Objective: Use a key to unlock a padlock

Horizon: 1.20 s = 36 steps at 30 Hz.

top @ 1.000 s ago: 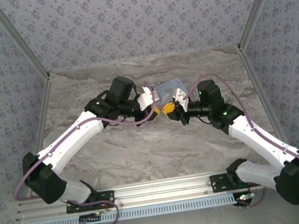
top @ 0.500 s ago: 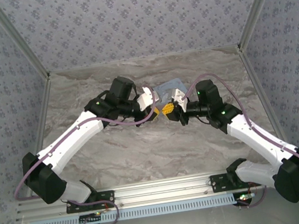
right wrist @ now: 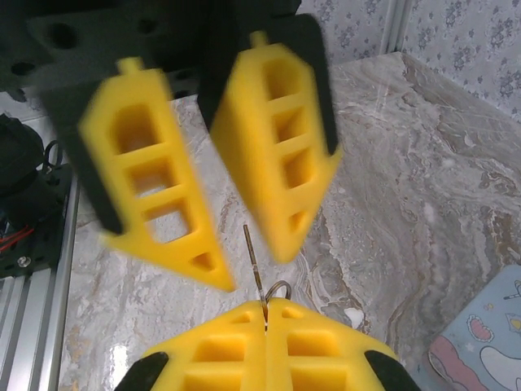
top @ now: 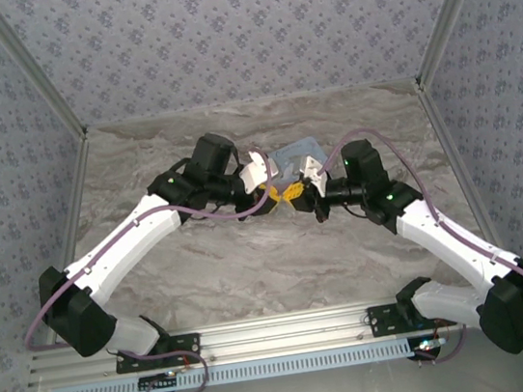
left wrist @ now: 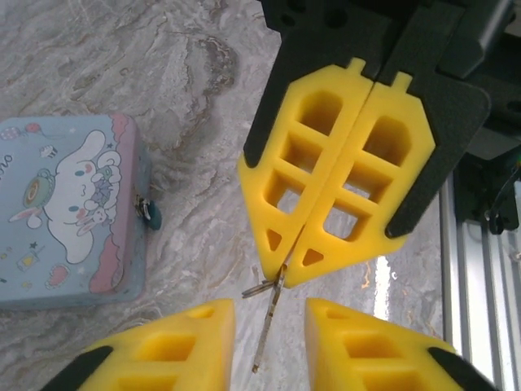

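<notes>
My right gripper [right wrist: 264, 303] is shut on the key's head; the thin key [right wrist: 252, 251] sticks out from its tips with a small ring beside it. In the left wrist view the right gripper [left wrist: 286, 275] points down at me. The key [left wrist: 267, 326] hangs in the gap of my open left gripper [left wrist: 269, 308], touching neither yellow finger. From above, the left gripper [top: 269, 195] and the right gripper [top: 298, 192] meet tip to tip above the table. The tiny blue padlock [left wrist: 150, 215] sits at the side of the tin.
A light-blue tin with a cartoon lid [left wrist: 65, 212] lies on the marble table [top: 252, 266], just behind the grippers [top: 297, 155]; its corner [right wrist: 488, 342] is visible beneath the right gripper. An aluminium rail [left wrist: 480, 244] runs along the near edge.
The left gripper's jaws have parted and let go of the key, which stays pinched in the right gripper. Both arms have hardly moved.
</notes>
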{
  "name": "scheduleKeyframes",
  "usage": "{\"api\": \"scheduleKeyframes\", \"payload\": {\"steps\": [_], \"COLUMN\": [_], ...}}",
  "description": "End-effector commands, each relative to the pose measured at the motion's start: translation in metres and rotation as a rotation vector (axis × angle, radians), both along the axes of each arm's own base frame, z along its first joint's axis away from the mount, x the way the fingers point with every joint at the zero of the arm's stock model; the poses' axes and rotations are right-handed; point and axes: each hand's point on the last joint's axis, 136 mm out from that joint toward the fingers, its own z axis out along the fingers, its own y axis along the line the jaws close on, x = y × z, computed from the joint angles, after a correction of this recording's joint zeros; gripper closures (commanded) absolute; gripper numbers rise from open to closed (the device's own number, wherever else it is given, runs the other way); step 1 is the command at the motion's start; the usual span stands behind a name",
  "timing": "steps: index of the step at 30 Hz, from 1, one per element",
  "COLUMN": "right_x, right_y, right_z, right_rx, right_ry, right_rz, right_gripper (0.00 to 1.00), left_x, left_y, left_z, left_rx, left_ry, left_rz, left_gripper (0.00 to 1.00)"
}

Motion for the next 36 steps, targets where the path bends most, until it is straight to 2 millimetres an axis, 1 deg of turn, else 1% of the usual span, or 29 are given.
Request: {"api": "scheduleKeyframes", "payload": {"steps": [1,3,6,8,10,12,14,17,19,22,25,28,30,33,36], "right_x": [0.001,0.007,0.015,0.021,0.024,0.028,0.032,0.038,0.039,0.040,0.038,0.037,0.037,0.036,0.035], "right_y": [-0.007,-0.016,-0.033,-0.045,-0.056,-0.068,-0.078,-0.094,-0.100,-0.106,-0.111,-0.115,-0.117,-0.118,-0.118], "right_z": [0.001,-0.001,-0.007,-0.013,-0.019,-0.024,-0.025,-0.026,-0.026,-0.027,-0.027,-0.027,-0.027,-0.027,-0.027], "right_rx": [0.030,0.041,0.069,0.086,0.103,0.139,0.188,0.265,0.308,0.335,0.341,0.331,0.320,0.308,0.300], "right_ry": [0.038,0.053,0.082,0.105,0.134,0.170,0.202,0.235,0.255,0.284,0.293,0.288,0.284,0.285,0.283], "right_rz": [-0.036,-0.093,-0.197,-0.272,-0.333,-0.397,-0.461,-0.562,-0.602,-0.648,-0.680,-0.703,-0.711,-0.710,-0.711], "right_gripper": [1.00,1.00,1.00,1.00,1.00,1.00,1.00,1.00,1.00,1.00,1.00,1.00,1.00,1.00,1.00], "left_x": [0.004,0.009,0.021,0.036,0.054,0.075,0.088,0.106,0.116,0.124,0.132,0.137,0.137,0.136,0.137], "left_y": [0.004,0.008,0.017,0.025,0.035,0.048,0.058,0.067,0.070,0.065,0.056,0.041,0.027,0.005,-0.009], "left_z": [0.035,0.040,0.047,0.048,0.046,0.036,0.021,-0.011,-0.032,-0.058,-0.076,-0.100,-0.114,-0.128,-0.137], "left_rx": [-0.089,-0.123,-0.191,-0.228,-0.271,-0.315,-0.327,-0.307,-0.284,-0.273,-0.281,-0.264,-0.250,-0.213,-0.179], "left_ry": [-0.066,-0.063,-0.056,-0.054,-0.032,0.025,0.108,0.276,0.366,0.461,0.552,0.674,0.743,0.798,0.812], "left_rz": [0.020,0.054,0.142,0.248,0.379,0.549,0.678,0.844,0.935,0.998,1.038,1.054,1.044,1.007,0.989], "left_gripper": [0.58,0.50,0.45,0.41,0.34,0.24,0.18,0.17,0.18,0.18,0.18,0.18,0.18,0.14,0.13]}}
